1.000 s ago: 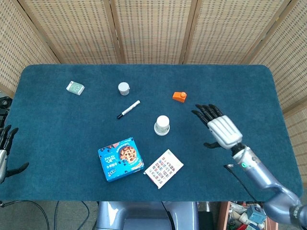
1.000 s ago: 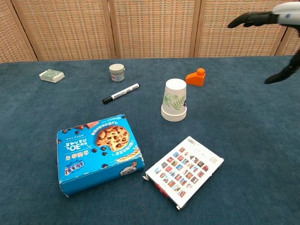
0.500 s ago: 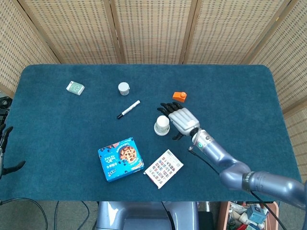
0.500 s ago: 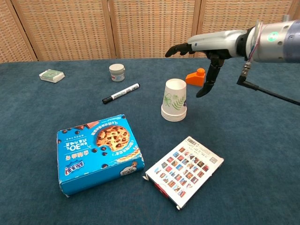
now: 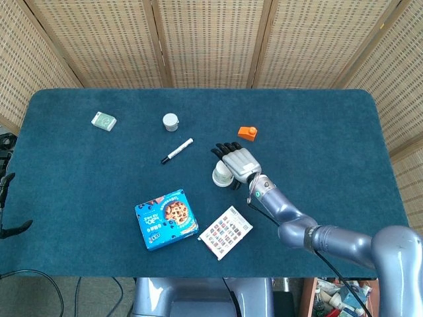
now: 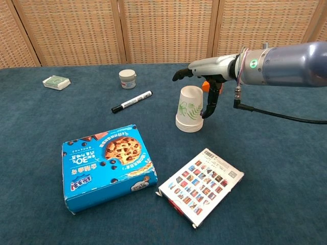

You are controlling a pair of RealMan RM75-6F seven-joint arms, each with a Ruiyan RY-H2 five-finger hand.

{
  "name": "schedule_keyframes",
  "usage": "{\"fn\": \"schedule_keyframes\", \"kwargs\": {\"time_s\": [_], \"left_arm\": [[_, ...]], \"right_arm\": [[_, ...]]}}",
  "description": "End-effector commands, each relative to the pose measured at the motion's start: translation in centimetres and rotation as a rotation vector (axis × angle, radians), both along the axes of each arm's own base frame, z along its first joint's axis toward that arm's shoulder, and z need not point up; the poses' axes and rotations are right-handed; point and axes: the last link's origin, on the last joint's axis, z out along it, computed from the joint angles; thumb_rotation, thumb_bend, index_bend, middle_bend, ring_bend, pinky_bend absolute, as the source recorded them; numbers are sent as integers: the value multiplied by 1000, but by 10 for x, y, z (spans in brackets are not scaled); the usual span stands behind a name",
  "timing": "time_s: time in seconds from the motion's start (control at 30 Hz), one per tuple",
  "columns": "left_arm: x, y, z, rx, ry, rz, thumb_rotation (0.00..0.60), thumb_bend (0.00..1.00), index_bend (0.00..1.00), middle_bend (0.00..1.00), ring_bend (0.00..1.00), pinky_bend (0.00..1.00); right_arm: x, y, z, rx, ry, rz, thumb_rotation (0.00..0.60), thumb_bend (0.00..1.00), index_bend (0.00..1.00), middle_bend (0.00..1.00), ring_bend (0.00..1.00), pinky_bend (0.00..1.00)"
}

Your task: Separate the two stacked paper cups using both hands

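The stacked paper cups (image 6: 190, 108) stand upside down near the table's middle, white with a green leaf print; several rims show at the base. My right hand (image 6: 204, 81) hovers over and just right of them, fingers spread. Its fingers (image 6: 182, 74) reach across above the cup top, and its thumb hangs down beside the stack's right wall without gripping. From the head view the right hand (image 5: 236, 160) covers part of the cups (image 5: 221, 176). Only dark fingertips of my left hand (image 5: 6, 198) show at the far left edge, off the table, spread and holding nothing.
A blue cookie box (image 6: 107, 166) and a printed card pack (image 6: 202, 185) lie in front of the cups. A black-capped marker (image 6: 132, 101), a small white jar (image 6: 127, 78) and a green-white packet (image 6: 56, 82) lie behind left. An orange block (image 5: 248, 133) sits behind the hand.
My right hand has swept in from the right side of the table to just over the cups. The left hand has slid further out of the head view.
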Motion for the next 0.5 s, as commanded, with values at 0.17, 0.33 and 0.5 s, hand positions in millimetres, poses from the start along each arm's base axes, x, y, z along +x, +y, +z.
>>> {"fn": "schedule_keyframes", "kwargs": {"time_s": [0.17,0.33,0.5], "left_arm": [[-3,3,-1,-5,4,14,600,160,0,0,0,0],[-4,5,-3,-13,7,21,600,161,0,0,0,0],[-4,5,-4,-14,12,23,600,161,0,0,0,0]], "right_arm": [[-4,-7,-10,-41,0,-11,600,187,340,340,233,393],[-8,-10,-11,-49,-42,-25,600,248,421,425,312,506],[-7,-10,-10,-77,-122,-25,600,325,536,546,430,594]]}}
